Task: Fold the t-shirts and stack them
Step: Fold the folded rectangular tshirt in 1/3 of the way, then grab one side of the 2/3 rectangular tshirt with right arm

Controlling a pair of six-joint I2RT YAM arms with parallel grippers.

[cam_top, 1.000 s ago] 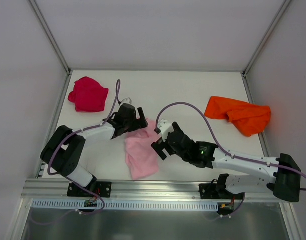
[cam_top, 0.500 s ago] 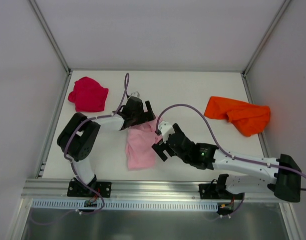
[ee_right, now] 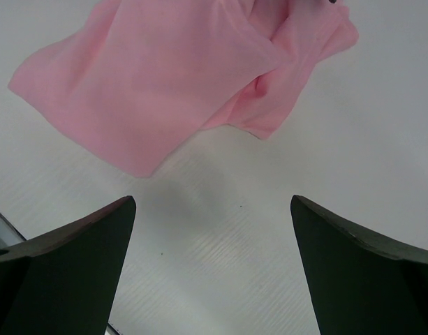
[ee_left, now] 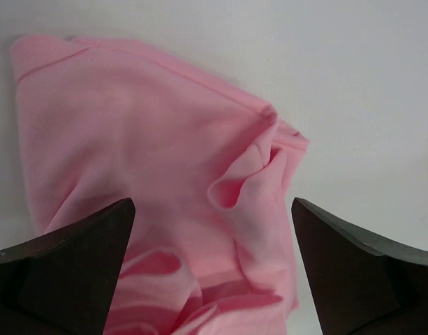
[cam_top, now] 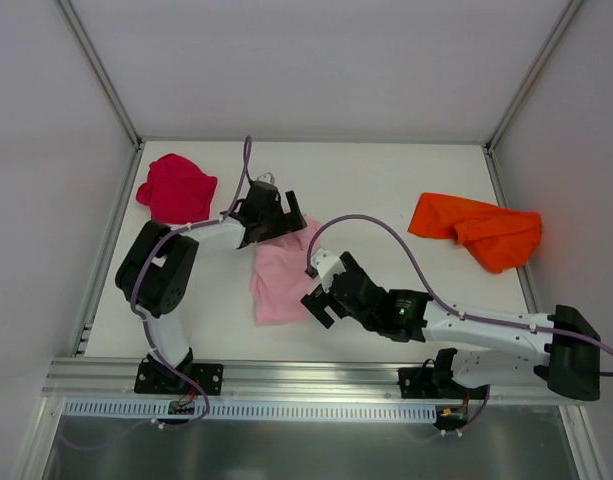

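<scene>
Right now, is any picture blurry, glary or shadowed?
Top view: even light, sharp, no glare. Left wrist view: pink t-shirt in focus, left pincer's fingers dark and soft-edged. Right wrist view: right pincer's fingers likewise soft; faint shadow under the shirt's edge.

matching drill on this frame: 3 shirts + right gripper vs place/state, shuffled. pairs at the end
Column 1
1. pink t-shirt
2. red t-shirt
3. orange t-shirt
4. right gripper

Column 2
A. crumpled on the right side of the table
B. open, holding nothing
C. bunched at the far left of the table
D. between the other two shirts, nearest the front edge

Pairs: 1-D, 2-C, 3-A, 4-B
</scene>
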